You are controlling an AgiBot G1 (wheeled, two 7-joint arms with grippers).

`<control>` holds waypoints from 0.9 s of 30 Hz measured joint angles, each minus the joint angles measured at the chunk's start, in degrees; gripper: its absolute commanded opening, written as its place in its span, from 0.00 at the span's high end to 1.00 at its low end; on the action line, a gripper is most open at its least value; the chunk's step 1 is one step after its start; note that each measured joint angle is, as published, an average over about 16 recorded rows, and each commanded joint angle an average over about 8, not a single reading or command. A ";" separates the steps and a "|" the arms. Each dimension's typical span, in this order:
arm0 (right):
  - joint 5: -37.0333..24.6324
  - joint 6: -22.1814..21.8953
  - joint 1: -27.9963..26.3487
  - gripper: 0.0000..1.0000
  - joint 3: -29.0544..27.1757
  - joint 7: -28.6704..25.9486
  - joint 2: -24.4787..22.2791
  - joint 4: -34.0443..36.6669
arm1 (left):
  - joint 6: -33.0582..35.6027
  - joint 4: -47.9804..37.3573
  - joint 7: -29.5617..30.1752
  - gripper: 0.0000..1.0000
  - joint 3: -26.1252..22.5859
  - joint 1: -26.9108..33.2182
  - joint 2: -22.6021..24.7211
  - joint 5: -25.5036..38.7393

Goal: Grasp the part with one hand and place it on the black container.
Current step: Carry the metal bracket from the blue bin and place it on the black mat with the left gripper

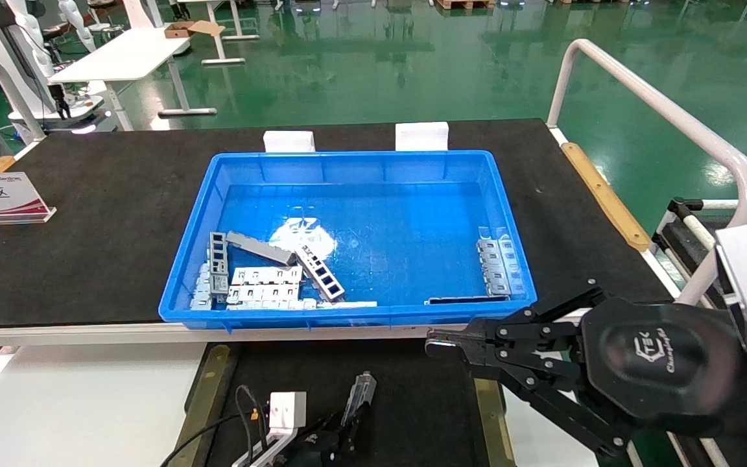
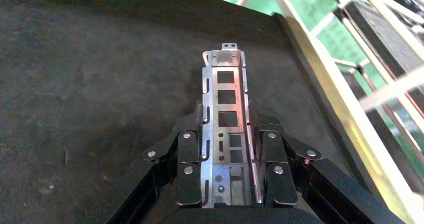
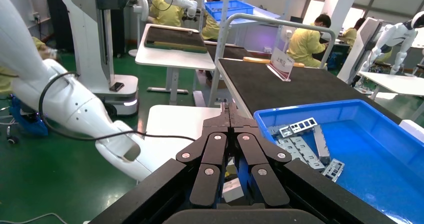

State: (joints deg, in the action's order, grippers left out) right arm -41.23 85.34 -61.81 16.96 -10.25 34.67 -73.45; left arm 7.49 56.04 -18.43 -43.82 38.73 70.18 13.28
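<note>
Holding the part [image 2: 226, 129] lengthwise between closed jaws just above the black container [image 2: 90, 84], the left gripper [image 2: 227, 171] risks dropping it askew; the right gripper [image 1: 435, 345], jaws closed and empty, hovers nearby.

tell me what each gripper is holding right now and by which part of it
The left gripper holds the part, its fingers clamped on the side walls at one end, over the black container. The right gripper is shut on nothing.
</note>
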 measured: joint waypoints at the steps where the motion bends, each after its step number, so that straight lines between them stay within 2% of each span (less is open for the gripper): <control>1: 0.00 0.00 0.00 1.00 0.00 0.00 0.00 0.00 | -0.25 -0.76 -0.51 1.00 1.00 -0.04 0.93 0.06; 7: 0.02 -0.01 0.00 1.00 0.02 0.01 -0.01 0.00 | -0.94 -4.96 -2.83 1.00 5.91 0.28 5.26 -0.12; 12: 0.03 -0.02 -0.01 1.00 0.04 0.02 -0.02 0.00 | -0.99 -7.89 -3.76 1.00 7.62 1.32 7.26 -1.12; 25: 0.05 -0.03 -0.02 1.00 0.08 0.04 -0.03 0.00 | -0.49 -13.55 -3.95 1.00 3.62 4.86 8.17 -6.22; 26: 0.06 -0.04 -0.02 0.99 0.08 0.04 -0.03 0.00 | -0.43 -13.88 -3.99 1.00 3.21 5.06 8.18 -6.65; 27: 0.06 -0.04 -0.02 0.93 0.08 0.04 -0.03 0.00 | -0.37 -14.18 -4.05 1.00 2.83 5.24 8.18 -7.08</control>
State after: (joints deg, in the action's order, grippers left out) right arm -41.17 85.30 -61.83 17.05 -10.21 34.63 -73.45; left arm 7.13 41.86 -22.48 -40.99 43.96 78.36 6.20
